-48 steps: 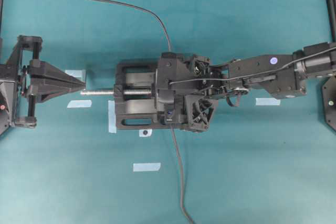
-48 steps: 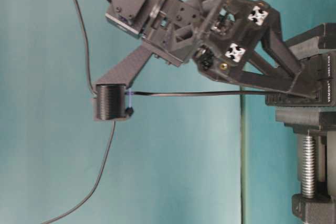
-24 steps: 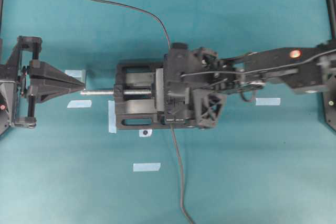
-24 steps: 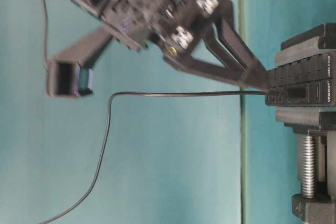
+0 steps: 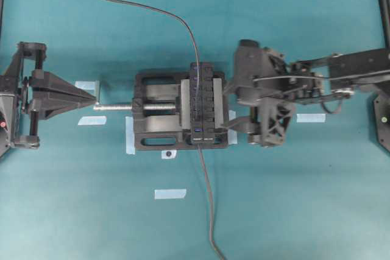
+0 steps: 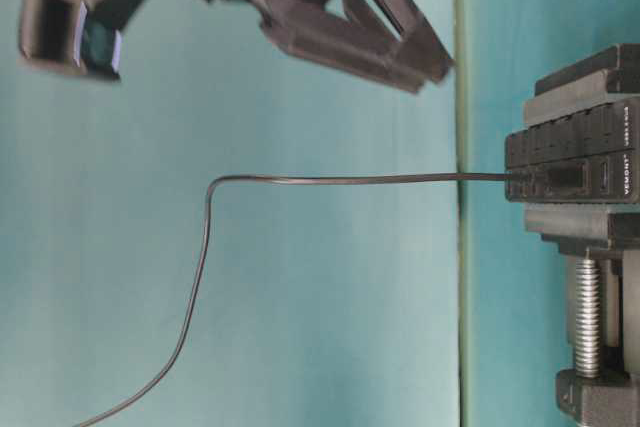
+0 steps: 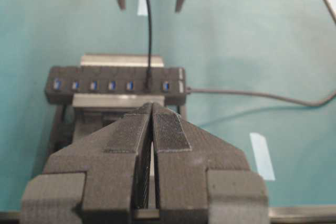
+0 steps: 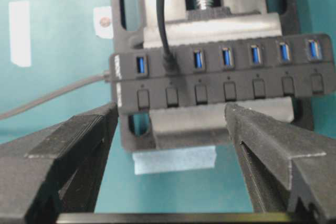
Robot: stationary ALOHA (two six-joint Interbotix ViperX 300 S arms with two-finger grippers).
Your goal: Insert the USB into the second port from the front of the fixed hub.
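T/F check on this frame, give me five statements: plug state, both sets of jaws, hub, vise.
1. The USB sits in a hub socket next to the end one. True.
2. The right gripper is clamped on the plug. False: its jaws stand wide apart, clear of the fixed hub and holding nothing.
3. The left gripper has its jaws pressed together. True.
4. The hub lies loose on the table. False: it is held in the vise.
5. The left gripper is touching the hub. False: in the overhead view it sits off beyond the tip of the vise screw.
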